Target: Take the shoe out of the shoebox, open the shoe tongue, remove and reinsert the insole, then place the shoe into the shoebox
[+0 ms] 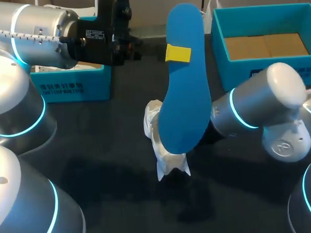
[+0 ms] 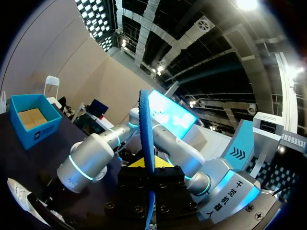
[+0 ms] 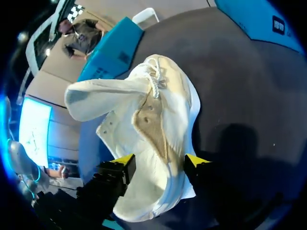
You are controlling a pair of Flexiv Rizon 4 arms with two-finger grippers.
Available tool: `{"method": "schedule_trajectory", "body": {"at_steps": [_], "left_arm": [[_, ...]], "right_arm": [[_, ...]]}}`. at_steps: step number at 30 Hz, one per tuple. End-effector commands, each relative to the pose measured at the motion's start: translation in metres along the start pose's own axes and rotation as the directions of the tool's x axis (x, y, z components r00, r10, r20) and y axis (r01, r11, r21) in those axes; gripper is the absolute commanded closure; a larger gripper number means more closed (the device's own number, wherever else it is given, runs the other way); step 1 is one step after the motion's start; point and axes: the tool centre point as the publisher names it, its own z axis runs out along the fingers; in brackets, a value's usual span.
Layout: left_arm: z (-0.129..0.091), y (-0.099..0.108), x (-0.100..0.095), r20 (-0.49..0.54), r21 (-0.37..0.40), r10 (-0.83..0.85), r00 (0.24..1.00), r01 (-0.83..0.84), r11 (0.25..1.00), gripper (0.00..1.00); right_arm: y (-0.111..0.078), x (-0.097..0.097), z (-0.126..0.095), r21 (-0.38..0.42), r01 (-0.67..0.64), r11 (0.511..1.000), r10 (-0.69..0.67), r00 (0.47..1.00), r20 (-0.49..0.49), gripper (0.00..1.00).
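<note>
A blue insole [image 1: 183, 110] stands upright above the table's middle. My left gripper [image 1: 178, 53] is shut on its upper part, one yellow tip showing on its face. In the left wrist view the insole [image 2: 145, 120] shows edge-on, pinched in the left gripper [image 2: 147, 165]. The white shoe [image 1: 154, 121] lies on the dark table, partly hidden behind the insole. In the right wrist view the shoe [image 3: 153, 110] shows its open top with laces loose, its heel end between the fingers of my right gripper [image 3: 159, 163]. That gripper's jaws stand apart, open. In the head view the insole hides the right gripper.
A teal shoebox [image 1: 257, 71] with a brown bottom stands at the back right. A second teal box [image 1: 71, 89] sits at the back left under my left arm. My right arm [image 1: 248, 112] lies low across the table's right side.
</note>
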Motion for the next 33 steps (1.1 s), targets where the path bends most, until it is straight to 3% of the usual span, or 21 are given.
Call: {"method": "schedule_trajectory", "body": {"at_steps": [1, 6, 23, 28, 33], "left_arm": [[0.0, 0.0, 0.0, 0.001, -0.001, 0.0, 1.0, 0.0, 1.0, 1.0], [0.0, 0.0, 0.0, 0.001, -0.001, 0.0, 1.0, 0.0, 1.0, 1.0], [0.0, 0.0, 0.0, 0.001, -0.001, 0.0, 1.0, 0.0, 1.0, 1.0], [0.0, 0.0, 0.0, 0.001, -0.001, 0.0, 1.0, 0.0, 1.0, 1.0], [0.0, 0.0, 0.0, 0.001, -0.001, 0.0, 1.0, 0.0, 1.0, 1.0]], "right_arm": [[-0.003, -0.006, -0.026, 0.007, 0.003, 1.0, -0.002, 0.994, -0.114, 0.0], [0.002, -0.002, -0.045, 0.038, 0.011, 0.999, -0.002, 0.975, -0.22, 0.0], [0.003, 0.001, -0.047, 0.014, 0.005, 1.0, -0.001, 0.968, -0.25, 0.0], [0.006, 0.013, -0.065, -0.012, 0.005, 1.0, -0.009, 0.947, -0.32, 0.0], [0.013, 0.025, -0.087, 0.033, 0.013, 0.999, 0.002, 0.909, -0.417, 0.0]]}}
